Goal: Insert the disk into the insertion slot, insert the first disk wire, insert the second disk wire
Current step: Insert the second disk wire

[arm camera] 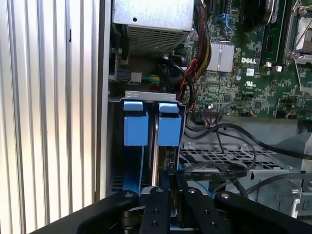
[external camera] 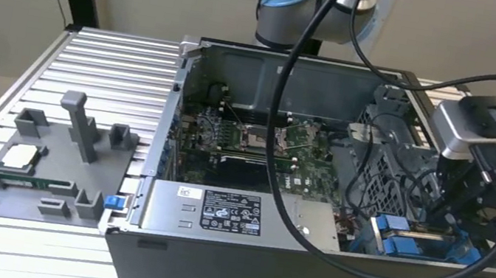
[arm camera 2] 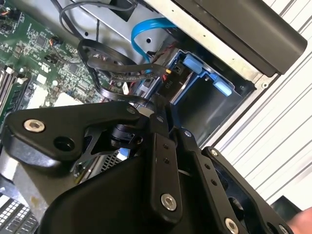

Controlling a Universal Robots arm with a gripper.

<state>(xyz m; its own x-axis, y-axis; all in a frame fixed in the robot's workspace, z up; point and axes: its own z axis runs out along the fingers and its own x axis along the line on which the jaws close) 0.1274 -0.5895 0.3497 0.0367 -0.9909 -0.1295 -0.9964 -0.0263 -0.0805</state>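
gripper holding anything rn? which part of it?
Cannot tell. The gripper is down in the insertion slot at a black cable, but a grasp isn't visible.

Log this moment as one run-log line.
tool: low over insertion slot | disk: edge-on between blue tabs in slot | black wire: draped beside tool | computer case: open

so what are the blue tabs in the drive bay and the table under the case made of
The blue tabs: likely moulded plastic, given their uniform bright colour, soft matte sheen and rounded edges. The table: probably extruded aluminium, judging by its pale silvery brushed look and parallel slotted ribs. The pincer hangs just above the bay.
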